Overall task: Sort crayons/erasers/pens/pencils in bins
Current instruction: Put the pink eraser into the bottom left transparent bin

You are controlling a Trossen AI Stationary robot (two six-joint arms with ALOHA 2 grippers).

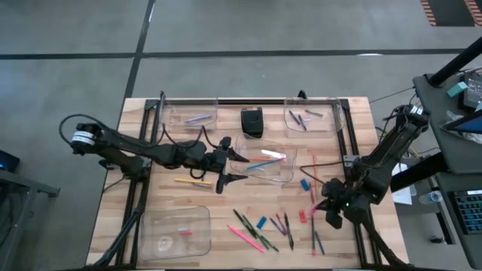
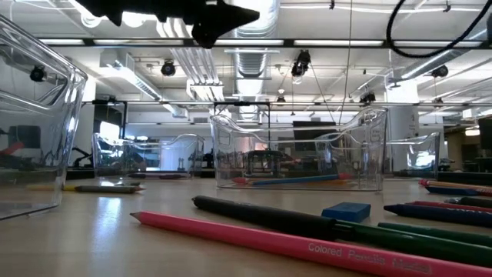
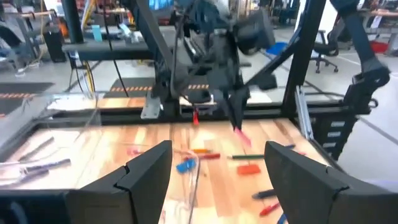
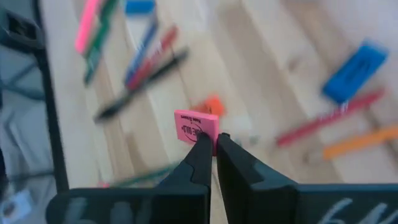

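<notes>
My right gripper (image 4: 213, 144) hangs above the table's right part, shut on a pink eraser (image 4: 196, 127), which also shows in the left wrist view (image 3: 240, 135). My left gripper (image 1: 239, 168) stands open and level at the middle bin's (image 1: 289, 175) left side, with nothing between its fingers (image 3: 149, 168). Pencils, pens and crayons (image 1: 260, 233) lie loose on the near half of the table. Among them are two blue erasers (image 1: 305, 184) (image 1: 261, 223) and a red eraser (image 1: 303, 217). Coloured pencils (image 1: 265, 162) lie inside the middle bin. My right gripper pinches the pink eraser by one end (image 4: 205, 138) between its two fingertips. The fingers slant down from the table's right side. The eraser sticks out beyond the fingertips, lifted clear of the table.
A clear bin stands at the far left (image 1: 192, 114), another at the far right (image 1: 312, 117) with sticks in it, and a third at the near left (image 1: 175, 232). A small black box (image 1: 252, 122) sits at the far middle. Two pencils (image 1: 193, 181) lie under my left arm.
</notes>
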